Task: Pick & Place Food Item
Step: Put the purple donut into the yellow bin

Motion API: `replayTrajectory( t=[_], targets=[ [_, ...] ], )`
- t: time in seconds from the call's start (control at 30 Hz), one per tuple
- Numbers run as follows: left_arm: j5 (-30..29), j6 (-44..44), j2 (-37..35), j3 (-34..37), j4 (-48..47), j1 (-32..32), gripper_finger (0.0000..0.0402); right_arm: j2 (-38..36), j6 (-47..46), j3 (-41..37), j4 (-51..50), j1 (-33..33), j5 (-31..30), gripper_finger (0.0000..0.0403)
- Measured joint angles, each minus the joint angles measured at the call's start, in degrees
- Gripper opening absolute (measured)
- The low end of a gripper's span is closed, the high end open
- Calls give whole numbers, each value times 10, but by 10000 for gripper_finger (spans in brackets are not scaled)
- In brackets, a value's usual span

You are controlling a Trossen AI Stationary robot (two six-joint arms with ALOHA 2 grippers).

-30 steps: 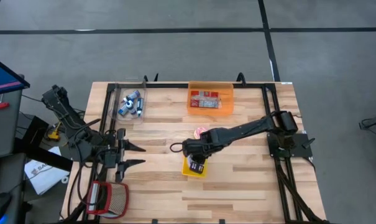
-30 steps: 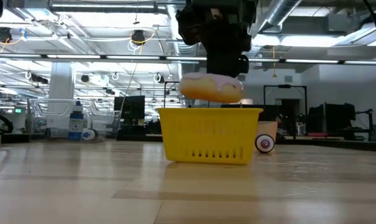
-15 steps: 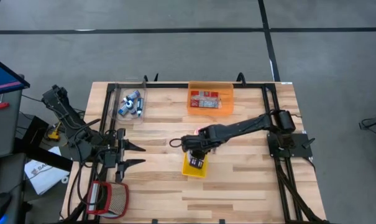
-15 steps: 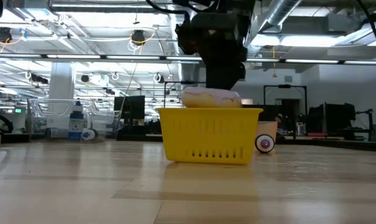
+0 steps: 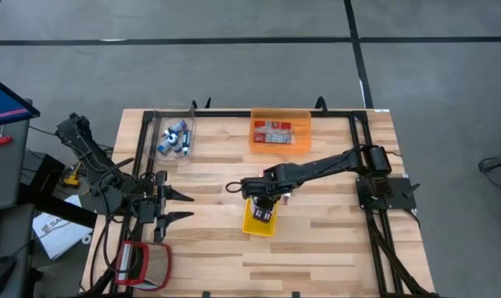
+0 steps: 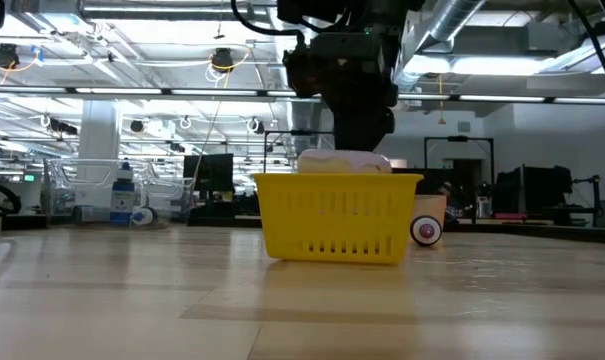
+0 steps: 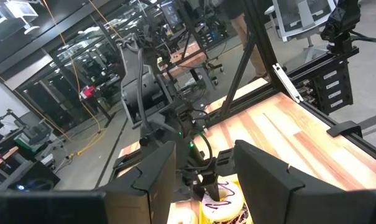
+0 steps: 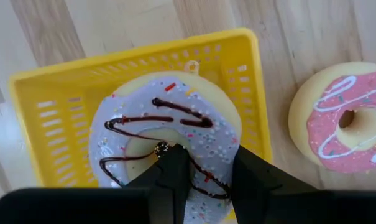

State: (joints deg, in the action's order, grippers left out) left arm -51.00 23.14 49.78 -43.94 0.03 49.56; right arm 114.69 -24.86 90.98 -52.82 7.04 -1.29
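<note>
Two donuts show in the right wrist view: a lilac-iced donut (image 8: 166,140) with dark drizzle, pinched at its near rim by the right gripper (image 8: 203,171), and a pink donut (image 8: 340,118) lying on the table (image 5: 333,240) just beside the yellow basket (image 8: 48,102), on its right. The right gripper's fingers are closed narrowly on the lilac donut, one finger through its hole and the other outside the ring. In the low view the donut (image 6: 344,162) sits down in the mouth of the basket (image 6: 334,215), only its top showing above the rim, so the placing looks nearly done.

To finish it well, I would lower until the donut rests flat on the basket floor, keeping it centred so its edge does not catch the far or right wall. Then spread the fingers only enough to free the ring and lift straight up, so the inner finger does not drag the donut out by the hole or tip the light basket.

The left gripper (image 5: 177,206) waits at the left edge of the table, its fingers (image 7: 262,177) apart with nothing between them.
</note>
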Motion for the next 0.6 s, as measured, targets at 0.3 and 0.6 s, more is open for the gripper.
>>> replayTrajectory(
  t=[0.3, 0.6],
  targets=[
    [0, 0, 0, 0, 0, 0, 158, 0, 0, 0, 2, -1, 9, 89],
    [0, -2, 0, 0, 0, 0, 158, 0, 2, -26, 18, -1, 19, 90]
  ],
)
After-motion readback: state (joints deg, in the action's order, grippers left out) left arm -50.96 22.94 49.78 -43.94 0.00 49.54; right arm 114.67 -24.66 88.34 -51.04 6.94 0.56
